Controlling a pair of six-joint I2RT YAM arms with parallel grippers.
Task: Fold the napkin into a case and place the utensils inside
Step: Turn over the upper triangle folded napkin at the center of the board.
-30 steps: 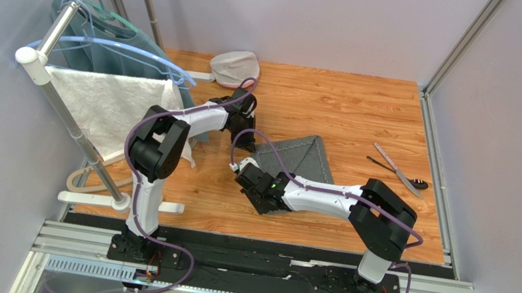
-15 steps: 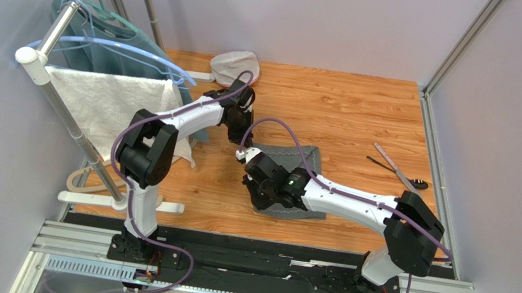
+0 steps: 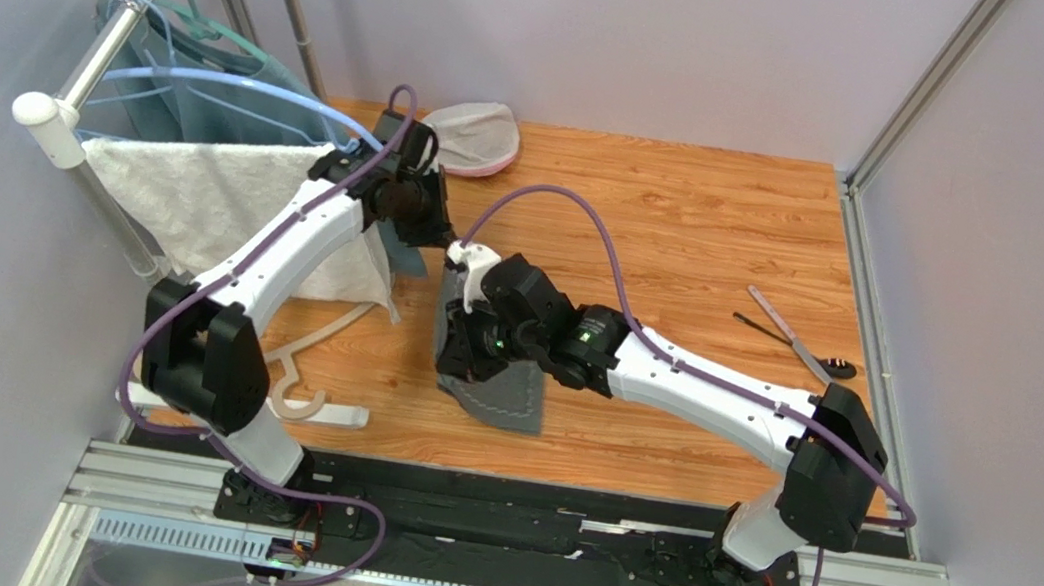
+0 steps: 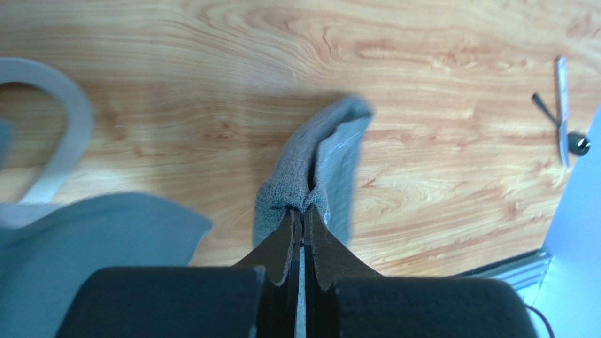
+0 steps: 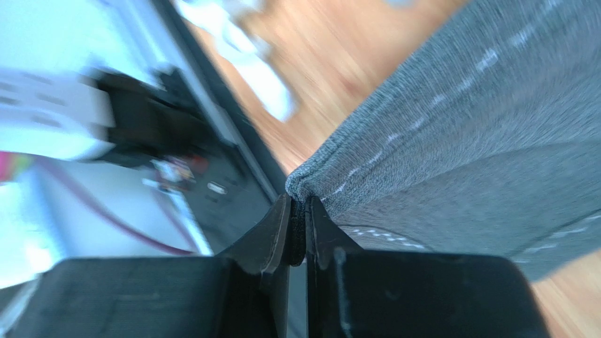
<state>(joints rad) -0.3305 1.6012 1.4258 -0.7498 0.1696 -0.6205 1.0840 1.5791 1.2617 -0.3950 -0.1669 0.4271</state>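
Looking down on a smooth, orange-brown wood-grain tabletop (image 3: 706, 212), walled in pale grey. At the far left, draped over a blue hanger on a metal rail, a large white towel of nubbly weave (image 3: 201, 191), with a teal-blue garment (image 3: 188, 113) on hangers behind it.

White-shelled left arm (image 3: 293, 240) bent at the elbow, reaching from its base toward the middle-left of the table, wrist just beside the towel's edge. Right arm (image 3: 713, 387) reaching diagonally across the wood to left of centre, forearm low, purple cable arching above.

Between the two wrists, a dark grey woven cloth napkin (image 3: 507, 397) with a pale dashed stitch line, gathered into a narrow doubled strip left of centre. Unclear whether its lower end touches the wood.

Left gripper (image 4: 302, 211): black jaws pressed together, pinching one bunched end of the napkin (image 4: 331, 162). Right gripper (image 5: 298, 204): jaws nearly closed, nipping a folded edge of the napkin (image 5: 480, 127).

Well apart, near the table's right edge, two slim utensils flat on the wood: one silver-grey metal blade (image 3: 795, 337), one black piece (image 3: 759, 327) with a rounded head.
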